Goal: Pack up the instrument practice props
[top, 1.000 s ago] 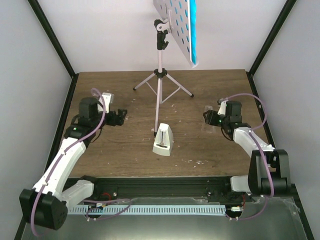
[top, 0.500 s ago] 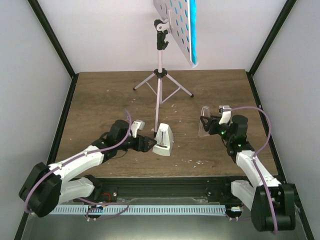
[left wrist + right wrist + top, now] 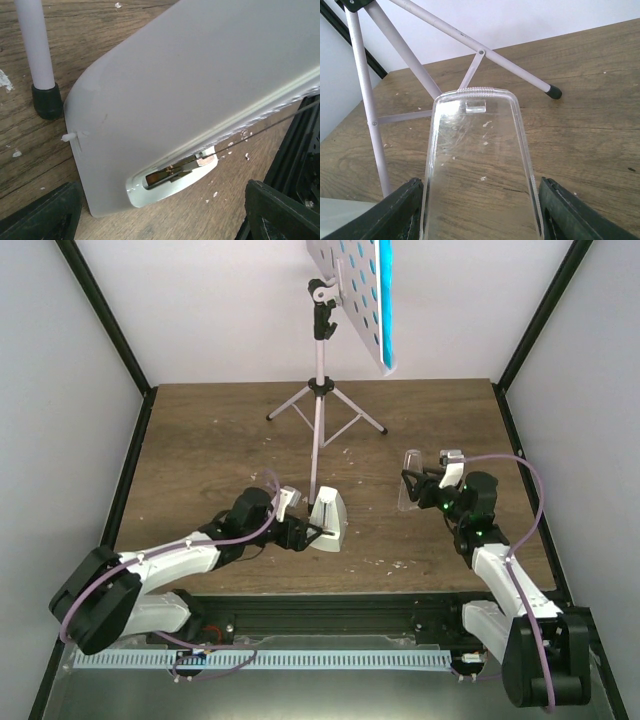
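White metronome (image 3: 328, 518): where did it stand? asked the first.

Upright on the wooden table (image 3: 200, 440), a little back from the table's near edge, said the second. The left gripper (image 3: 308, 533) reached it from its left, jaws wide, one finger on either side of its base. One finger sat close to the casing and the other stood off it.

And to the metronome's right?

Bare wood, then the right gripper (image 3: 410, 485), well apart. Its fingers were closed on a clear plastic cover (image 3: 480, 165), held on end.

What crowded it behind?

One rubber foot (image 3: 46, 97) of the music stand (image 3: 320, 390) sat just beside its far corner. The other two legs spread farther back, with open board on both sides out to the walls.

The booklet?

The teal booklet (image 3: 385, 300) rested on the stand's perforated desk, high behind the metronome, with its top cut off by the frame.
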Controlling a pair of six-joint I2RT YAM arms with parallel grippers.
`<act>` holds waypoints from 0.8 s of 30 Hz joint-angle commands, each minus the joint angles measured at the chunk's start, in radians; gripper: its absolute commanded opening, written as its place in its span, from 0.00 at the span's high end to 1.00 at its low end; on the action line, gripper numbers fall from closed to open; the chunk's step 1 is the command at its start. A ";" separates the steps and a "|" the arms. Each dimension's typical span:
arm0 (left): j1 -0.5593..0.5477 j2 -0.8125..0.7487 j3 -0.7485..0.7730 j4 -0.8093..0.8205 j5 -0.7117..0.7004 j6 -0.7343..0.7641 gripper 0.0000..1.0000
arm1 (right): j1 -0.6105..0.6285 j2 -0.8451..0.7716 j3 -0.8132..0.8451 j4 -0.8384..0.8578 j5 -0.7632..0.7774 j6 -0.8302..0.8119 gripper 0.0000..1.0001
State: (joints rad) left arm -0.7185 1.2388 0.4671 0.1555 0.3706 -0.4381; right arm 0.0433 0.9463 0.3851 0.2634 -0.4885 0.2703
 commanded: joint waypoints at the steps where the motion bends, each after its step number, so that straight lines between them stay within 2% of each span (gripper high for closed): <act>1: -0.005 0.029 -0.007 0.060 -0.018 0.013 0.10 | 0.008 -0.009 -0.002 0.029 0.011 -0.014 0.40; 12: -0.029 0.095 0.002 0.100 0.020 0.012 0.10 | 0.009 -0.026 0.016 -0.005 0.059 -0.038 0.40; 24: -0.167 0.225 0.095 0.184 0.025 -0.021 0.11 | 0.010 -0.044 0.021 -0.024 0.096 -0.052 0.40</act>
State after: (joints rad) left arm -0.8547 1.4178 0.5091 0.2630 0.3759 -0.4454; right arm 0.0433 0.9222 0.3817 0.2466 -0.4145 0.2359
